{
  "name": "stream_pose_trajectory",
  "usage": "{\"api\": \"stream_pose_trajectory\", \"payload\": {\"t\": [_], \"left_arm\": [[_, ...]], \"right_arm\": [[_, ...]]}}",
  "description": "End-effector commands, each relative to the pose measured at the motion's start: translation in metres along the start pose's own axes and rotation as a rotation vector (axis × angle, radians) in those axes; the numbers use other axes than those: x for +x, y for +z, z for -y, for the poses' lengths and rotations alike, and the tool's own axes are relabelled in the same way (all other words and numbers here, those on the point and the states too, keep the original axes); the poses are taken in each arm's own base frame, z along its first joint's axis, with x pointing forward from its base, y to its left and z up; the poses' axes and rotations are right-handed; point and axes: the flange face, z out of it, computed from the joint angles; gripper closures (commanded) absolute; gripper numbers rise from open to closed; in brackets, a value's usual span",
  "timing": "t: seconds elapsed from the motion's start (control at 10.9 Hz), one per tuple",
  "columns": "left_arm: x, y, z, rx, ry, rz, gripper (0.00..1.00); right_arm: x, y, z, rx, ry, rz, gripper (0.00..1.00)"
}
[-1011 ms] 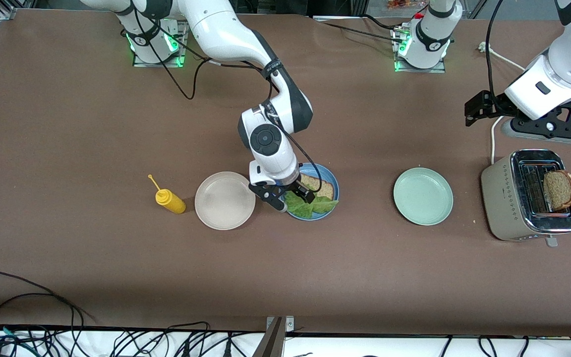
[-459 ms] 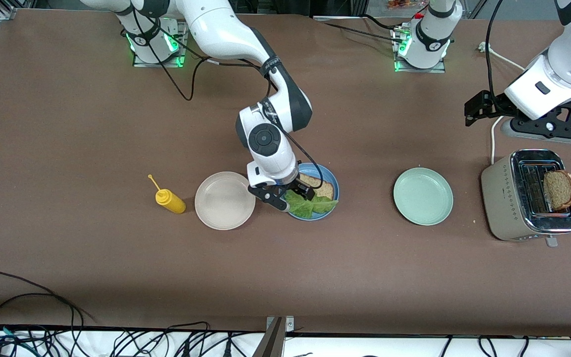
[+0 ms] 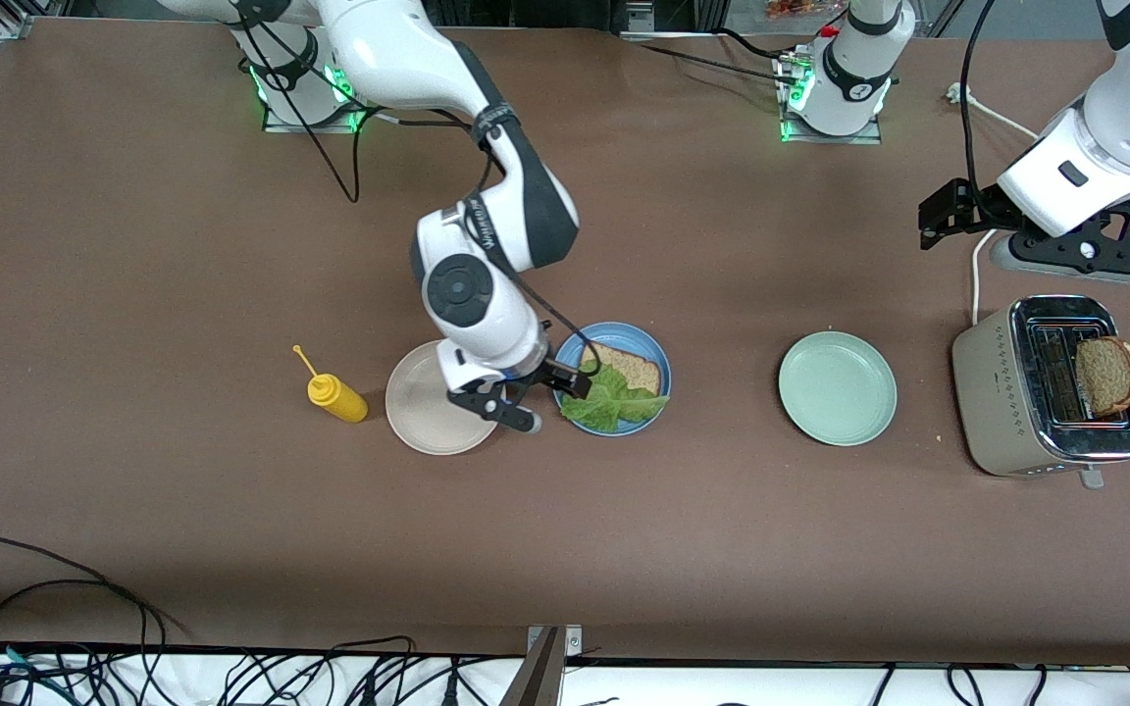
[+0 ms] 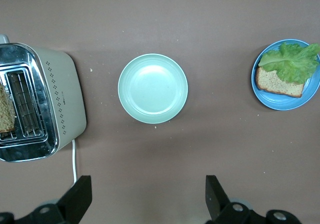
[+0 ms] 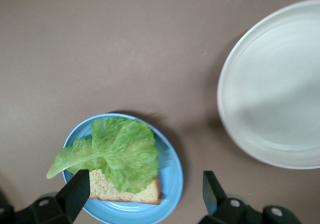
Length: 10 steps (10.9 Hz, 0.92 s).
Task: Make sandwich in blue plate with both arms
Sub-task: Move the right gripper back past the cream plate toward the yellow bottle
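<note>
In the middle of the front view sits the blue plate (image 3: 645,345), round and flat on the brown table (image 3: 182,245). One slice of bread (image 3: 632,371) lies on it, and a green lettuce leaf (image 3: 609,400) lies on top of the bread, covering the part nearer the camera and hanging a little over the plate's lower rim. The right gripper (image 3: 536,394) is just at the plate's edge in the picture, between the blue plate and the beige plate (image 3: 423,412), up above the table. Its two black fingers are spread apart and hold nothing. The right wrist view looks down and shows the lettuce leaf (image 5: 115,151) on the bread (image 5: 125,190) low in that frame. At the upper right of the front view, the left gripper (image 3: 1055,250) hangs in the air over the table just above the toaster (image 3: 992,392), and the left arm waits there. Its fingers are wide apart too, with nothing between them. A second slice of bread (image 3: 1109,375) sticks up out of the toaster's slot. A pale green plate (image 3: 837,388) sits between the blue plate and the toaster, with nothing on it. A small yellow bottle (image 3: 334,396) lies near the beige plate, toward the right arm's end of the table
</note>
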Motion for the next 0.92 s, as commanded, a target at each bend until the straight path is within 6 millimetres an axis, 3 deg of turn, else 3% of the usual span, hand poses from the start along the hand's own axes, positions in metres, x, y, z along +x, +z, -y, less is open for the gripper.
{"api": "stream_pose_trajectory", "payload": {"t": [0.0, 0.83], "left_arm": [[-0.003, -0.008, -0.002, -0.019, -0.007, -0.002, 0.00], [-0.003, -0.007, -0.003, -0.019, -0.005, -0.001, 0.00]], "right_arm": [[0.014, -0.041, -0.032, -0.024, -0.120, 0.058, 0.00], [0.065, -0.109, -0.117, -0.105, -0.438, 0.129, 0.00]]}}
